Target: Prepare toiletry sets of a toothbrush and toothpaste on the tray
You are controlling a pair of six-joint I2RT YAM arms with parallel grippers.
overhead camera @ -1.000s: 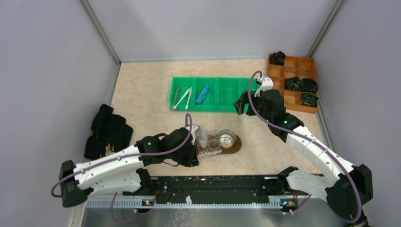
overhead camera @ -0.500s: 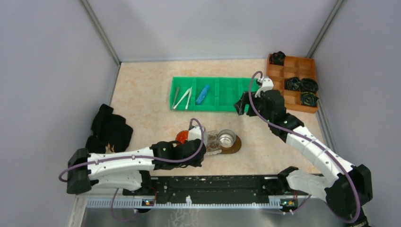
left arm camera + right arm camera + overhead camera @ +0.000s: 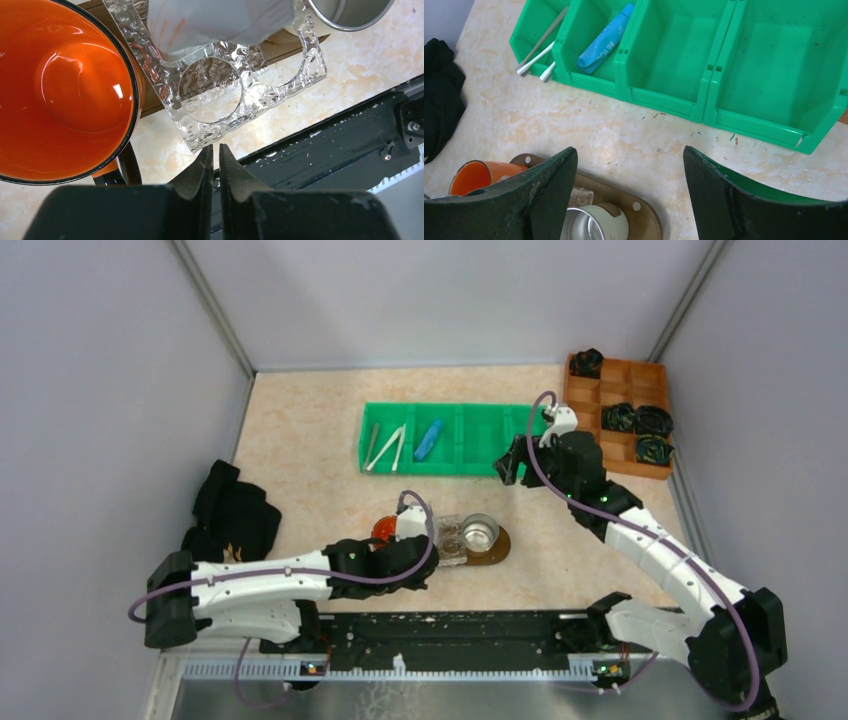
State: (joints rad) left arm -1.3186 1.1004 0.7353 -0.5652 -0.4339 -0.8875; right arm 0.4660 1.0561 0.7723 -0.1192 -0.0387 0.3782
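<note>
The dark wooden tray (image 3: 497,548) lies at mid-table, carrying a clear glass holder (image 3: 235,85), an orange cup (image 3: 60,85) and a metal cup (image 3: 350,12). A white soft tube (image 3: 215,20) rests on the holder's far side. My left gripper (image 3: 216,147) hangs shut and empty just short of the holder's near corner. A blue tube (image 3: 605,39) and slim toothbrushes (image 3: 541,47) lie in the green bin (image 3: 470,465). My right gripper (image 3: 629,152) is open and empty over bare table between bin and tray.
An orange-brown compartmented box (image 3: 625,455) with black coils stands at the far right. A black cloth heap (image 3: 228,518) lies at the left. The black rail (image 3: 450,628) runs along the near edge, right behind my left gripper.
My left arm swung lower and drew its gripper back toward the near edge, uncovering the orange cup. Its jaws stayed almost together. The right arm has not moved.
</note>
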